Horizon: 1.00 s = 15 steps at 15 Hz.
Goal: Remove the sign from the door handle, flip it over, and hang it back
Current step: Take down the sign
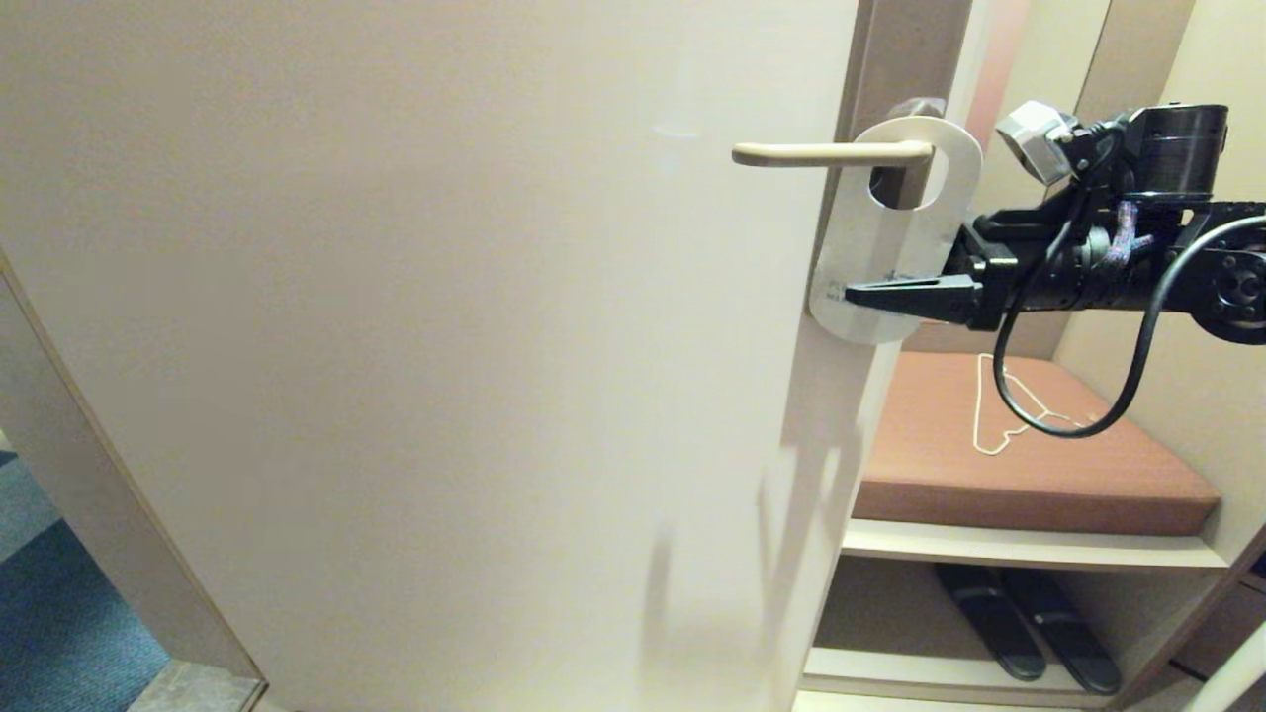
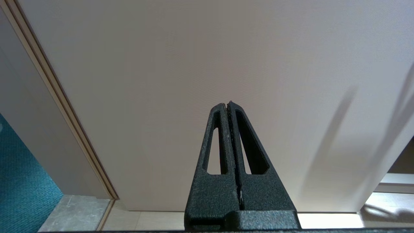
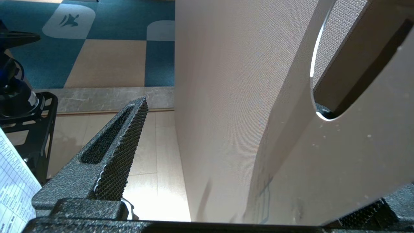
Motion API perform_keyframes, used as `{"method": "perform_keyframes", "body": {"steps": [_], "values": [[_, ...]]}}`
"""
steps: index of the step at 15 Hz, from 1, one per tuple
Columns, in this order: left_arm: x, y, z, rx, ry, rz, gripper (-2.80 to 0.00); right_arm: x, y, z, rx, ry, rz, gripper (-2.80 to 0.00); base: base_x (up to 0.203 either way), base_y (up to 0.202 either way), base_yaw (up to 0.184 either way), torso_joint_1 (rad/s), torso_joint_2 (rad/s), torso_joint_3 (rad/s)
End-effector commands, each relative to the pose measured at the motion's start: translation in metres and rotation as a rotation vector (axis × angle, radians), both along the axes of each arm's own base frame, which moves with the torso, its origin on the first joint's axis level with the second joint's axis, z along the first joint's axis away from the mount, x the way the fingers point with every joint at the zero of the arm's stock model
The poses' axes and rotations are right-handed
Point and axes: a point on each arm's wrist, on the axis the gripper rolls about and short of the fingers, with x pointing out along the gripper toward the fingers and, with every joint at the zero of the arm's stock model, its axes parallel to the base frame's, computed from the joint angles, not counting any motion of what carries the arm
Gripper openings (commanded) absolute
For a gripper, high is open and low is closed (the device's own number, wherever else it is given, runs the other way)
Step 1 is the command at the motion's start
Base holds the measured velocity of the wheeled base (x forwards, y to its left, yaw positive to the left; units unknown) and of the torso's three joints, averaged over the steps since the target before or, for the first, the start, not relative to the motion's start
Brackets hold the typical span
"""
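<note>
White sign (image 1: 895, 237), tilted, on door handle (image 1: 831, 153)

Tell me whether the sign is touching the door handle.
Touching. In the head view the sign hangs tilted with its hole threaded over the door handle, resting on it.

Head camera faces the door (image 1: 425, 346) from mid-range, slightly downward; left wrist camera looks slightly down at its lower face; right wrist camera, very close, sights along its edge.
</note>
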Motion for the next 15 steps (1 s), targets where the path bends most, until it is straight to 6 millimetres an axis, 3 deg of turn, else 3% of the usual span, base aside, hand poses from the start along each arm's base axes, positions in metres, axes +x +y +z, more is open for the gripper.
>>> {"method": "perform_keyframes", "body": {"steps": [1,12,13,15], "values": [[0.0001,0.0000,0.0001,0.000,0.000,0.000,-2.80,0.0009,0.0003,-0.0018,0.002,0.003,0.013,0.00,0.000,0.000,0.000,0.000,0.00,0.000],[0.0001,0.0000,0.0001,0.000,0.000,0.000,-2.80,-0.0023,-0.0065,-0.0017,0.002,0.005,-0.007,0.00,0.000,0.000,0.000,0.000,0.00,0.000],[0.0001,0.0000,0.0001,0.000,0.000,0.000,-2.80,-0.0024,-0.0065,-0.0021,0.002,0.006,-0.005,-2.80,0.000,0.000,0.000,0.000,0.00,0.000],[0.0001,0.0000,0.0001,0.000,0.000,0.000,-2.80,-0.0023,-0.0065,-0.0019,0.002,0.004,-0.006,-2.80,0.000,0.000,0.000,0.000,0.00,0.000]]}}
